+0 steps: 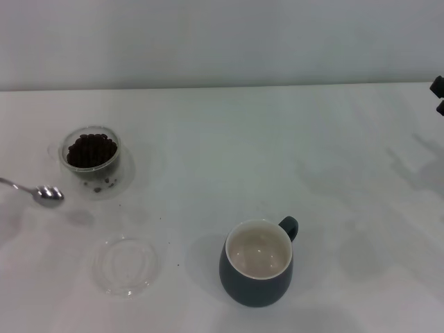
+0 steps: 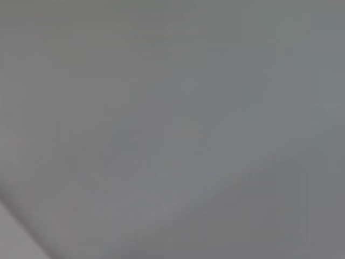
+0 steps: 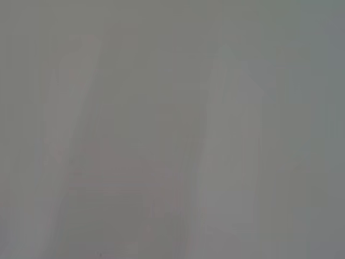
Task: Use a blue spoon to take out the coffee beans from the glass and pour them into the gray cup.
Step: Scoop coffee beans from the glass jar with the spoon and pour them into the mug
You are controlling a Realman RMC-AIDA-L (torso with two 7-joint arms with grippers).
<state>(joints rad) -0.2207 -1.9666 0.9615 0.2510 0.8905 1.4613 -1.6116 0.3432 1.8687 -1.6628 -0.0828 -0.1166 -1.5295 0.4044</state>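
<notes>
**A:** so where's everything sitting? Head view only, the wrist cams are just grey blur.

**B:** glass is at the left of the frame, a bit above the middle, and it's got a dark heap of beans in it. A few strays look scattered low in it or right at its base (hard to tell which). Spoon is at the far left edge, just below and left of the glass, near it but not touching. Only the shiny bowl and a bit of stem show, the handle runs off the frame.

**A:** and the cup?

**B:** cup is lower center, upright, handle pointing to the upper right, cream inside with no beans I can make out. Well apart from the glass. There's also a clear dish at lower left, below the glass.

**A:** grippers?

**B:** a dark bit of the right gripper pokes in at the right edge, upper part of the frame, can't tell how far apart its fingers are or whether it has anything. Left one isn't visible anywhere. Glass, cup and dish are on a white table; the spoon's held up in the air by the left gripper.
</notes>
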